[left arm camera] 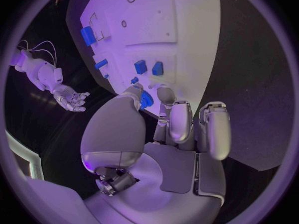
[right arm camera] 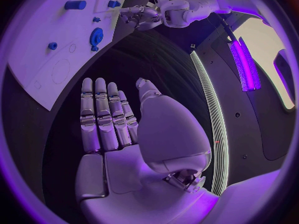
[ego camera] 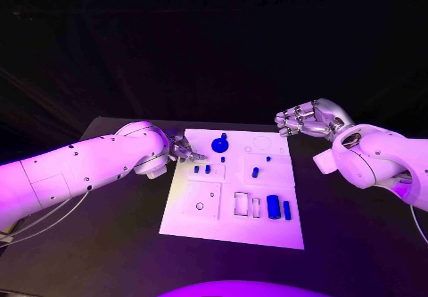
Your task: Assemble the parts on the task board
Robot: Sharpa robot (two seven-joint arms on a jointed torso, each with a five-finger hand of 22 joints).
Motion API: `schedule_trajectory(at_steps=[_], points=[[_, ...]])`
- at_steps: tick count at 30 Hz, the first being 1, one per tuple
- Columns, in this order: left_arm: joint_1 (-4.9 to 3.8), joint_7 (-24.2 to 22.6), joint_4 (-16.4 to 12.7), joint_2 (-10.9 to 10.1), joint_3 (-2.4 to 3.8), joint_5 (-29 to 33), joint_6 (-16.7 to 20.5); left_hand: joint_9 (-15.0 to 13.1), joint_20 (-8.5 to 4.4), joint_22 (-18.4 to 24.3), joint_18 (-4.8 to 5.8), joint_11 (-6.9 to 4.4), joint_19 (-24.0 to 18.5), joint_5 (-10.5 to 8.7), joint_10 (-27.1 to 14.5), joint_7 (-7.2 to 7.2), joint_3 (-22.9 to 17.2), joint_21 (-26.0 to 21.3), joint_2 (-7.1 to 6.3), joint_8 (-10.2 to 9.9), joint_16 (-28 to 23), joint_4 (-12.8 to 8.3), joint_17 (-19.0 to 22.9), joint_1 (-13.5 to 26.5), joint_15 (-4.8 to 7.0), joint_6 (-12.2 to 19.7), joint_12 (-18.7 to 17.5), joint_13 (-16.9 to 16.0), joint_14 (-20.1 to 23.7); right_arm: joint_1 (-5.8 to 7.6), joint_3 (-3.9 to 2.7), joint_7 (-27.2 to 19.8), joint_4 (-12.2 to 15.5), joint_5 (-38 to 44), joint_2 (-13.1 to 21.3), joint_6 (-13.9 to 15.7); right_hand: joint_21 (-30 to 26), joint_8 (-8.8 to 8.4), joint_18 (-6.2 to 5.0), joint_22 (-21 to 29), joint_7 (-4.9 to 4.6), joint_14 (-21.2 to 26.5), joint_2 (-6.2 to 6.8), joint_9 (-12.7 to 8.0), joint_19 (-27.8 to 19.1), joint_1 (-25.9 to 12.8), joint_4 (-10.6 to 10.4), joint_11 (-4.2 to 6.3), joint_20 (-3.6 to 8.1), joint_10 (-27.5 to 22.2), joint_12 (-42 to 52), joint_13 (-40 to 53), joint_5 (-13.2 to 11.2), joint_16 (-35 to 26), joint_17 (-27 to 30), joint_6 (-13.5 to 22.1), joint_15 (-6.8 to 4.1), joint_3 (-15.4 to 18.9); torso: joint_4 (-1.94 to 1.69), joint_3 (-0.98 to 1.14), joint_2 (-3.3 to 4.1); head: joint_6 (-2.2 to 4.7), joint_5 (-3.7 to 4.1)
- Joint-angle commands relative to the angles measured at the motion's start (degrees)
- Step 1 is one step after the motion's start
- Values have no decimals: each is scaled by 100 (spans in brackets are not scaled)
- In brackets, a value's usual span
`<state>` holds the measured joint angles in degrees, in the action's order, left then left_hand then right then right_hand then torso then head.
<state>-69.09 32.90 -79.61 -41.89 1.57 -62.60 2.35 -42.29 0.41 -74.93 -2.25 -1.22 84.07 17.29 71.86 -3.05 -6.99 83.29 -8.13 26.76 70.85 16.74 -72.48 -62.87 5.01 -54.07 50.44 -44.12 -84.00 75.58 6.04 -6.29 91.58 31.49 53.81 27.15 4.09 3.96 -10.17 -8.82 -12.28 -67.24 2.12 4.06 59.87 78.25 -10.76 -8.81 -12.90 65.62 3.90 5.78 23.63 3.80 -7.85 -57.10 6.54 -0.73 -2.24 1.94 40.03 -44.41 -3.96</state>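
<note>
On the black surface (ego camera: 107, 247), the white task board (ego camera: 234, 230) carries blue blocks (ego camera: 278, 206) near its near right corner, likely waiting for their slots. Farther on, at the board's left edge, the left hand (ego camera: 183, 149) reaches over two small blue pieces (ego camera: 201, 168), fingers apart, apparently empty. Beyond the far right corner, the right hand (ego camera: 308, 120) hovers with fingers partly curled and together, seemingly idle.

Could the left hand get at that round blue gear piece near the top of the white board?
Probably yes. The left hand is at the task board's edge, holding nothing, and the round blue gear lies close by with nothing between them.
</note>
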Motion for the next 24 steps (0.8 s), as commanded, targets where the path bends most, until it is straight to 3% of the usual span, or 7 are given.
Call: schedule_trajectory(at_steps=[1,3,5,9,14,17,24], points=[[-12,-739,-25,-9,9,547,951,123,104,3,-146,118,-212,7,-466,-118,174,-397,73,-144,-220,-2,166,-13,-125,277,-524,514,-88,-4,-2,-36,-1,7,6,-39,2,0,-39,5,-1,53,-2,5,-37,-76,-12,1,-10,-32,21,-5,29,-12,5,39,-1,-11,-1,1,3,11,14],[-13,-1091,-40,-8,10,675,1179,256,184,222,-192,238,-343,9,-757,-251,278,-579,84,-276,-417,-7,321,-142,-225,550,-648,593,19,-4,-1,-36,-3,7,11,-38,2,0,-39,5,-1,53,-2,5,-37,-76,-12,1,-10,-32,21,-5,29,-12,5,39,-1,-11,-2,-1,2,17,20],[-13,-1498,-53,7,7,734,1320,407,263,613,-279,347,-584,13,-1117,-364,256,-900,109,-386,85,-105,-93,-538,-311,753,-809,695,-122,-4,-1,-35,-4,7,13,-38,2,0,-39,5,-1,53,-2,5,-37,-76,-12,1,-10,-32,21,-5,29,-12,5,39,-1,-11,-6,-1,4,27,34],[-2,-2374,-61,77,-36,604,1456,682,378,1662,-516,492,-1274,62,-1803,-497,-185,-1804,261,-492,-833,-466,713,-1671,-430,787,-1242,993,395,-4,-1,-38,-5,6,14,-41,1,-2,-38,11,-4,59,-2,5,-42,-85,-14,-1,-12,-37,20,-6,32,-14,9,45,1,-9,-10,-2,6,58,69],[58,-3117,-58,239,-92,-269,1543,1169,508,2584,-703,581,-1954,51,-2095,-556,-701,-2706,81,-756,-1768,-725,1540,-2327,-553,632,-1710,1477,1125,-8,0,-41,-9,6,10,-51,1,-2,-38,12,-4,60,-3,5,-43,-82,-12,-1,-12,-38,20,-6,33,-14,9,46,1,-11,1,-9,8,79,87],[102,-3242,-1,344,-110,-863,1505,1456,543,2537,-693,625,-1904,39,-2168,-571,-849,-2691,-79,-922,-1924,-729,1781,-2368,-590,525,-2001,1795,1252,-12,1,-43,-10,6,5,-56,1,-2,-38,12,-4,60,-3,5,-43,-82,-11,-1,-12,-38,20,-6,34,-14,9,46,1,-11,10,-3,7,92,88],[184,-3040,227,600,-137,-2089,1198,1997,575,1479,-476,684,-1151,15,-2203,-557,-969,-1737,-327,-1231,-1383,-694,1740,-2258,-624,343,-2518,2442,875,-19,2,-35,-14,6,0,-56,1,-2,-38,12,-4,60,-3,5,-43,-82,-11,-1,-12,-38,20,-6,34,-14,9,46,1,-11,5,1,13,117,114]])
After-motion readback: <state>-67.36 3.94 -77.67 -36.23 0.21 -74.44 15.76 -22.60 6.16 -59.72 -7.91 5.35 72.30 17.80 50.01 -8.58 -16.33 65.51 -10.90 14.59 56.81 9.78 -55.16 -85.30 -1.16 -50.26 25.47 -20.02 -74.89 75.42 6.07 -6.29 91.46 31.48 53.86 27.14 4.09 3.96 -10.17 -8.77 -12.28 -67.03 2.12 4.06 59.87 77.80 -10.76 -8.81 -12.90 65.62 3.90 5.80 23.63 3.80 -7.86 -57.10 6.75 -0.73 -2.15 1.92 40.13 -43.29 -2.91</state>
